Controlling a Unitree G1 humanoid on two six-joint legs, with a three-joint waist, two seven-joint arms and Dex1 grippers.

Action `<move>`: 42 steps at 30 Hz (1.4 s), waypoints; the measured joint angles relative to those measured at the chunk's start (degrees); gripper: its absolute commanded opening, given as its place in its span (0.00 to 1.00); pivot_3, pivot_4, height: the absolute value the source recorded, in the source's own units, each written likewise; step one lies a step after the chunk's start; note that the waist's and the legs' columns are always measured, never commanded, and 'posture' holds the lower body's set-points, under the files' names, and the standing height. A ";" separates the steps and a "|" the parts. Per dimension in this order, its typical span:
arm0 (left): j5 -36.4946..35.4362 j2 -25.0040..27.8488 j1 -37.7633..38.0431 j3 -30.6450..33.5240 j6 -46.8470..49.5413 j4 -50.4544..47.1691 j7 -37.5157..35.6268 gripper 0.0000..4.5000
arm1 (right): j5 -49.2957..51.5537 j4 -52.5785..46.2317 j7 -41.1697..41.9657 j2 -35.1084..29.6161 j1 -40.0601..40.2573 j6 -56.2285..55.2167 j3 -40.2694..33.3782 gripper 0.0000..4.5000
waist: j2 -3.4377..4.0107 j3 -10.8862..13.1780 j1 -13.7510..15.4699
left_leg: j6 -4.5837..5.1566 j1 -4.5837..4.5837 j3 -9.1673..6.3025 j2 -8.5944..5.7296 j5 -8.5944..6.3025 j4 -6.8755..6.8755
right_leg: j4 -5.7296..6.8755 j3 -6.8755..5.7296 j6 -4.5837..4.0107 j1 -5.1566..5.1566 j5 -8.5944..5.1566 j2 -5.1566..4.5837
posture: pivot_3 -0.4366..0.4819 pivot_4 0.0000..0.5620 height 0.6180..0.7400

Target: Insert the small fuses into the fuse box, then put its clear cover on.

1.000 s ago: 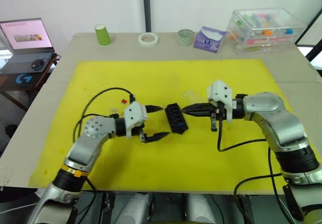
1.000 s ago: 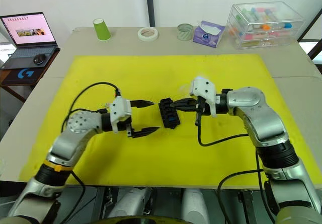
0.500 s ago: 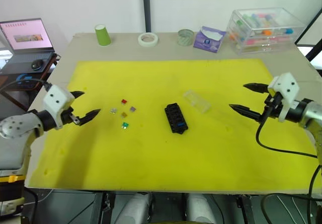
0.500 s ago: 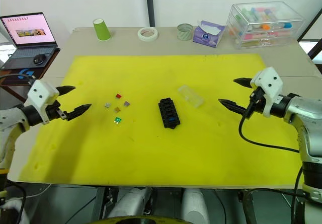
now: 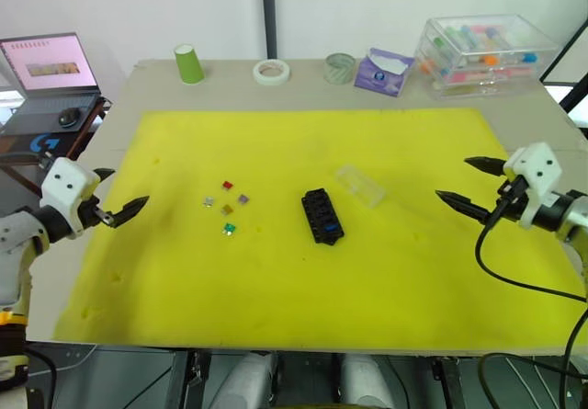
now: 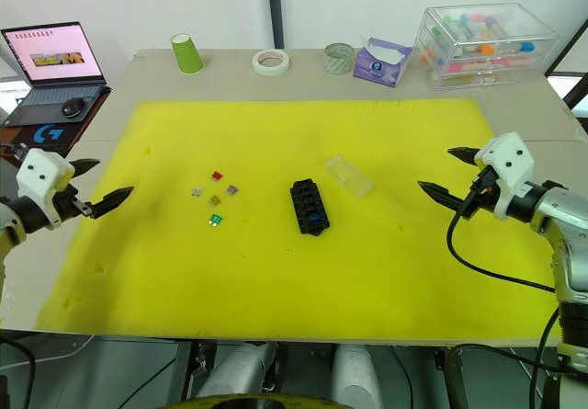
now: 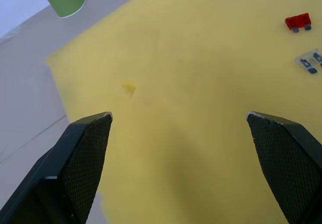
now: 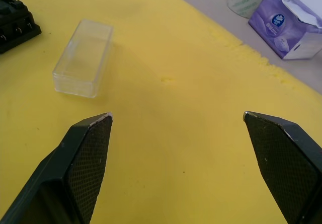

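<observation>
The black fuse box (image 5: pixel 322 216) lies near the middle of the yellow mat (image 5: pixel 276 280), with a blue fuse in one slot near its front end. Several small fuses lie loose to its left: red (image 5: pixel 227 186), purple (image 5: pixel 243 198), grey (image 5: pixel 209 202), amber (image 5: pixel 226 210) and green (image 5: pixel 228 230). The clear cover (image 5: pixel 359 185) rests just right of and behind the box; the right wrist view shows the cover (image 8: pixel 83 58) too. My left gripper (image 5: pixel 130 186) hangs open and empty at the mat's left edge. At the right edge my right gripper (image 5: pixel 451 177) is open and empty as well.
Along the table's back stand a green cup (image 5: pixel 188 63), a tape roll (image 5: pixel 271 71), a greenish roll (image 5: pixel 339 67), a purple tissue box (image 5: pixel 384 71) and a large clear storage box (image 5: pixel 485 52). A laptop (image 5: pixel 48 62) sits on a side stand at far left.
Both arms have drawn back from the fuse box to the mat's left and right edges. The right gripper, shut at the box a second ago, now stands open.
</observation>
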 measured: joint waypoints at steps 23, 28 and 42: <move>-13.15 3.95 -4.62 3.39 21.71 -0.97 -4.68 1.00 | 8.10 -16.93 3.83 4.74 -18.17 14.12 15.73 0.99 | 0.00 0.00 -1.37 | 0.00 -0.03 -0.07 0.07 0.00 -0.03 | 0.00 0.02 0.00 -0.03 0.00 0.05 | 0.48 0.27 1.00; -21.94 4.06 -5.11 4.55 38.56 -2.34 -5.97 1.00 | 14.44 -24.17 3.83 11.51 -23.33 21.45 22.78 0.99 | -0.01 0.00 -1.42 | 0.00 -0.05 -0.10 0.07 0.00 -0.01 | 0.02 0.01 0.00 -0.05 0.00 0.07 | 0.48 0.27 1.00; -29.33 2.35 -31.66 -3.70 77.32 25.77 -6.36 1.00 | 14.06 -26.38 0.43 17.22 -26.99 23.20 27.78 0.99 | -0.14 -0.07 -1.79 | -0.01 -0.07 -0.13 0.03 0.00 0.06 | 0.44 -0.02 0.00 -0.29 0.00 0.25 | 0.48 0.27 1.00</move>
